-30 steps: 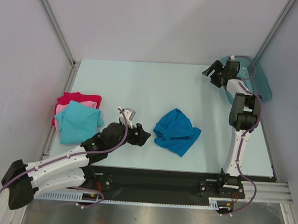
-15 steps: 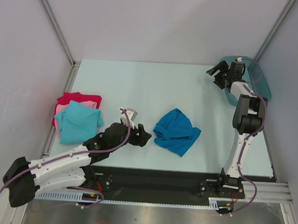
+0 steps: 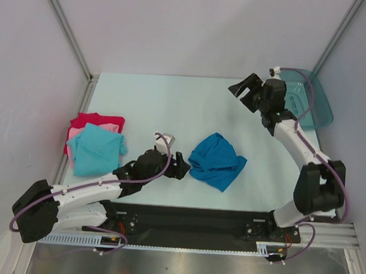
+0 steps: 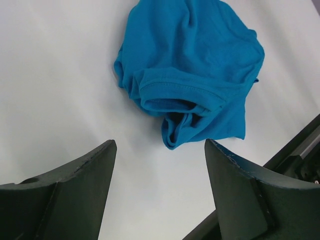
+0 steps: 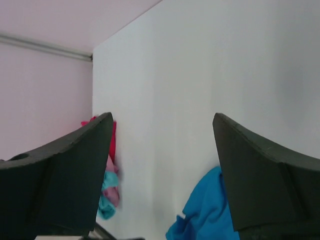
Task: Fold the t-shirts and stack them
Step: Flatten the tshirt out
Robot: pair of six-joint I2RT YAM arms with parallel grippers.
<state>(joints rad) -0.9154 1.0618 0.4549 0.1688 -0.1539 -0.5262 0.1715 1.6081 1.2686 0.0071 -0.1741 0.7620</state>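
Observation:
A crumpled medium blue t-shirt (image 3: 217,161) lies near the table's front middle; it also fills the upper part of the left wrist view (image 4: 192,60) and shows low in the right wrist view (image 5: 207,212). At the left, a stack holds a light turquoise shirt (image 3: 95,148) over a pink one (image 3: 79,133) over a red one (image 3: 95,119). My left gripper (image 3: 180,166) stands open just left of the blue shirt, nothing between its fingers (image 4: 80,185). My right gripper (image 3: 243,94) hangs open above the far right of the table, empty.
A teal translucent plastic tray (image 3: 314,101) sits at the far right corner, behind the right arm. A metal frame rail (image 3: 80,116) runs along the table's left edge. Grey walls close in the back and sides.
My right arm has swung left and up, away from the teal tray, out over the table. My left gripper has crept right, closer to the blue shirt.

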